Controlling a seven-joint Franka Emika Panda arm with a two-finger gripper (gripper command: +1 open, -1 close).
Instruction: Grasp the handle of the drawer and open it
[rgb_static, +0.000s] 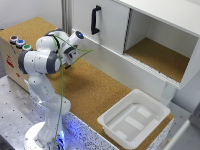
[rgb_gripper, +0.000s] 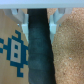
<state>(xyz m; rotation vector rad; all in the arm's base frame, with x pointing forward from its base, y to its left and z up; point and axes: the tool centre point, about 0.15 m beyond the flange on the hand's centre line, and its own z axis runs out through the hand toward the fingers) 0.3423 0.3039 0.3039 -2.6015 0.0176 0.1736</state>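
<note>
In the wrist view a dark, blurred drawer handle (rgb_gripper: 40, 47) runs between my two fingertips (rgb_gripper: 21, 17), filling the gap. Both pads look pressed against its sides. The surface behind it is cork, with a blue pixel figure (rgb_gripper: 15, 50) printed on a light wooden panel at the left. In the exterior view my gripper (rgb_static: 69, 59) points down at the cork counter (rgb_static: 95, 90), close to the white cabinet front (rgb_static: 107, 62). The handle and the drawer itself are hidden there behind my wrist and hand.
A white cabinet stands along the back, with a shut door bearing a black handle (rgb_static: 95, 20) and an open cork-floored compartment (rgb_static: 155, 55). A white tray (rgb_static: 134, 117) sits at the counter's near right end. A box with coloured buttons (rgb_static: 19, 42) is at the exterior view's left.
</note>
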